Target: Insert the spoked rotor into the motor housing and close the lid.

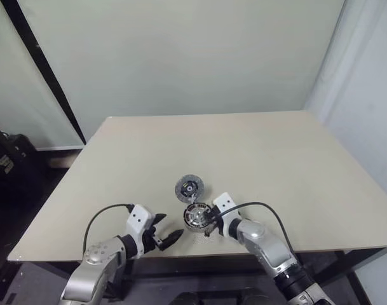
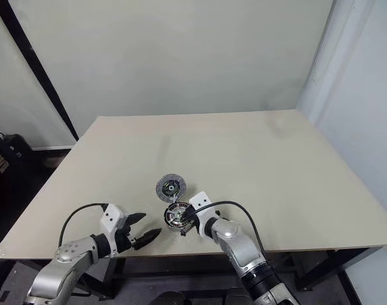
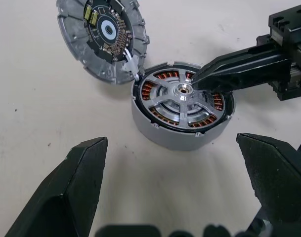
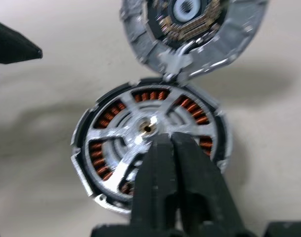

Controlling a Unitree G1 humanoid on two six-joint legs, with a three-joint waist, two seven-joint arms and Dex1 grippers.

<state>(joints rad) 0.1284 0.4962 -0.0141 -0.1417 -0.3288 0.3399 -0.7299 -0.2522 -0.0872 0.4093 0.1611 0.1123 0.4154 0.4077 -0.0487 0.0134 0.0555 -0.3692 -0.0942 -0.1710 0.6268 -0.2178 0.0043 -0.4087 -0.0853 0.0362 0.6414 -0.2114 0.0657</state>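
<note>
Two grippers flank the work: the left gripper (image 1: pixel 169 236) waits nearby, jaws wide and empty, while the right gripper (image 4: pixel 171 143), fingers pinched together, presses the wheel (image 3: pixel 182 101) seated in the housing (image 3: pixel 162 140) (probably settling it). Beyond, touching, lies the lid (image 3: pixel 103 34), open.

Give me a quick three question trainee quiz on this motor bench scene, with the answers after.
1. True or false: the spoked rotor sits inside the motor housing.
2. Which gripper has shut fingers over the rotor's hub: A left, B right?
3. Fill in: the lid lies ____ beside the housing, joined by a pale link.

Key: 1 true. 2 B, the right gripper; the left gripper is open, off the parts. 3 open.
</note>
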